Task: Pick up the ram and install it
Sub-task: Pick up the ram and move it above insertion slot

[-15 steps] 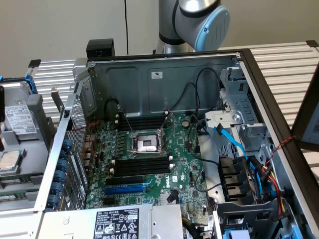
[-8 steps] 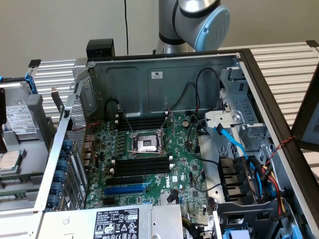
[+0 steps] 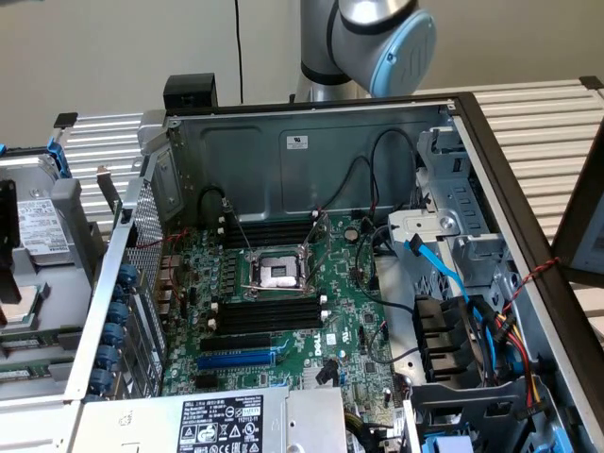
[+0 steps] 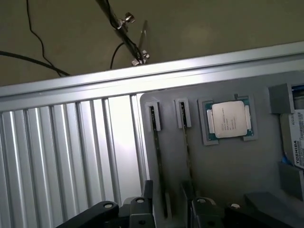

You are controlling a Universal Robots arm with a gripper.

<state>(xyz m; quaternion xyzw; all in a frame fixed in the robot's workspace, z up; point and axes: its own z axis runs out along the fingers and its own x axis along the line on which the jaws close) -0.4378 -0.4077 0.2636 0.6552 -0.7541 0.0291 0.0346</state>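
Grey sheet metal frames the exterior view: an open computer case lies on a ribbed aluminium table with its motherboard facing up. We see the bare processor socket in the middle, long black memory slots on its near side and more on its far side, and a blue slot nearer still. No black slot holds a stick, so we judge the installing not yet done. The arm rises beyond the far wall of the case. On the exterior view's left, beside the case, sits a grey parts holder.

From the wrist view, the gripper hovers over the holder, its fingers spread apart and grasping nothing. The ram stands on edge in a narrow groove, and one end appears to run in between the two fingers. A second stick stands in the groove just beside it.

We take the step in hand to be the pickup. To do it well, we would centre the jaws over the one thin edge, square to the board, and descend straight so the pads meet its flat faces. The second stick is the main obstacle, since one finger must fit between the two. The processor and the hard drive lie clear. Inside the case, a blue cable and loose black wires near the far slots could crowd an approach.
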